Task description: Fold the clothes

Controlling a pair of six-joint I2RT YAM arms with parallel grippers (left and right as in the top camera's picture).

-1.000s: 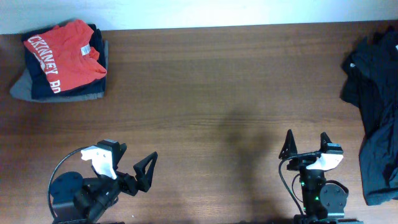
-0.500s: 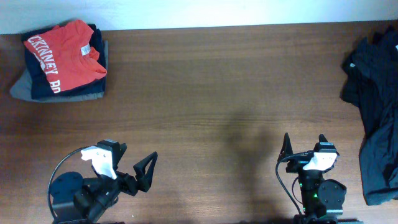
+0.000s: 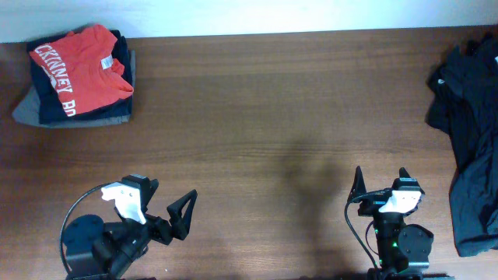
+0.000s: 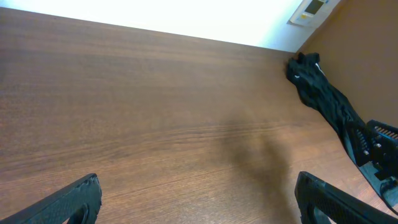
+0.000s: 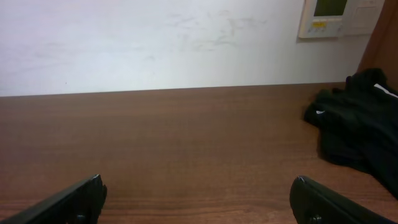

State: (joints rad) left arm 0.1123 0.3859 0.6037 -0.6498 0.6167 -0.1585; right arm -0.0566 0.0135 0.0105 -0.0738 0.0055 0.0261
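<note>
The clothes lie in two places. A folded stack (image 3: 47,105) sits at the far left corner, with an orange-red T-shirt (image 3: 78,70) with white lettering on top. A loose heap of dark clothes (image 3: 471,132) spreads along the right edge, and it also shows in the left wrist view (image 4: 323,93) and the right wrist view (image 5: 360,124). My left gripper (image 3: 165,198) hovers near the front left, open and empty (image 4: 196,186). My right gripper (image 3: 381,183) stands at the front right, open over bare wood (image 5: 198,185), left of the dark heap.
The brown wooden table (image 3: 272,109) runs up to a white wall at the back. A wall panel (image 5: 339,17) hangs above the far right corner. The right arm's gripper (image 4: 379,146) shows at the edge of the left wrist view.
The right gripper has dropped a little. The left arm and the clothes have not moved.
</note>
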